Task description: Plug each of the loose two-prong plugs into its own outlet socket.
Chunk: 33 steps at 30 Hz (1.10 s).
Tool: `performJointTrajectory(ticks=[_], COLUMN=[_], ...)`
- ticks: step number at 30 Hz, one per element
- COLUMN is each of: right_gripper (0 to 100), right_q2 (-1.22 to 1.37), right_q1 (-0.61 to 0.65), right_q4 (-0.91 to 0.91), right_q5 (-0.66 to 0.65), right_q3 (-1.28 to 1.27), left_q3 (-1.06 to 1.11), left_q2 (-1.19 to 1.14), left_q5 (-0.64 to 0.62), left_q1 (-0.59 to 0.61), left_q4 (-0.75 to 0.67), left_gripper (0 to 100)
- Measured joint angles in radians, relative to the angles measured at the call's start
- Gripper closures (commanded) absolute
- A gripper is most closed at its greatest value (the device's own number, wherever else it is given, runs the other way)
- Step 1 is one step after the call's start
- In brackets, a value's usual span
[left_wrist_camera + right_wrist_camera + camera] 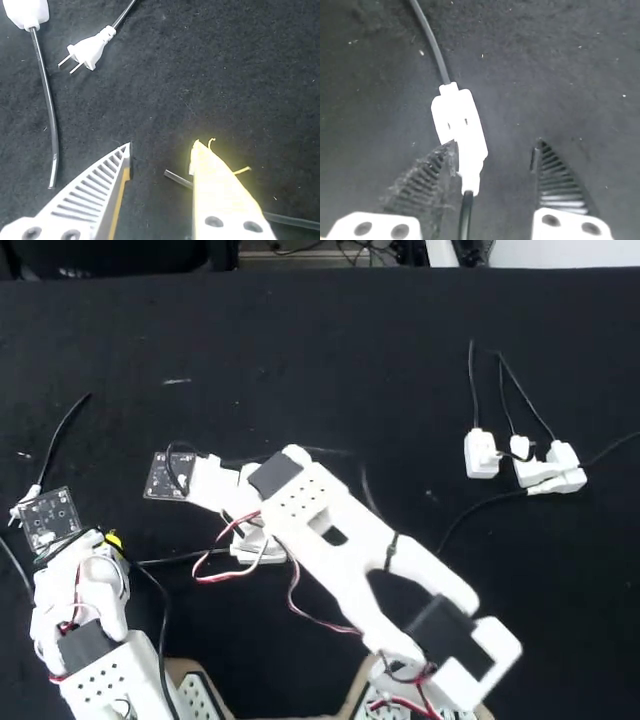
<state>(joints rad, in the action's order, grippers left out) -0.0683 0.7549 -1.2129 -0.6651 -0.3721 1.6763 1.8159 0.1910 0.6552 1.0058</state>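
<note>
Above the table [300, 340], left fingers [95, 195] and right fingers [555, 180] spread apart, gripping nothing.

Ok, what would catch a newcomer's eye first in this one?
A big white arm stretches diagonally across the black table in the high view. In the right wrist view a white connector, a cord at each end, lies inside the open right tool. Ahead of the open left tool lies a loose two-prong plug.
</note>
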Motion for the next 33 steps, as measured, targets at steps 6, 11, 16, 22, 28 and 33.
performJointTrajectory(ticks=[6,11,16,22,28,33], right_gripper=[76.2,76.5,76.3,76.6,76.6,76.3], right_q2=[-0.114,-0.123,-0.123,-0.124,-0.124,-0.124], right_q1=[0.003,0.006,-0.040,-0.018,0.017,0.021], right_q4=[-0.038,-0.038,-0.038,-0.038,-0.038,0.002], right_q5=[-0.006,-0.114,-0.149,-0.155,-0.213,-0.222], right_q3=[0.000,-0.026,-0.029,-0.064,-0.103,-0.183], left_q3=[0.000,0.000,0.000,0.000,0.000,0.000], left_q2=[0.000,0.000,0.000,0.000,0.000,0.000], left_q5=[0.000,0.000,0.000,0.000,0.000,0.000], left_q1=[0.000,0.000,0.000,0.000,0.000,0.000], left_q4=[0.000,0.000,0.000,0.000,0.000,0.000], left_gripper=[80,80,80,80,80,80])
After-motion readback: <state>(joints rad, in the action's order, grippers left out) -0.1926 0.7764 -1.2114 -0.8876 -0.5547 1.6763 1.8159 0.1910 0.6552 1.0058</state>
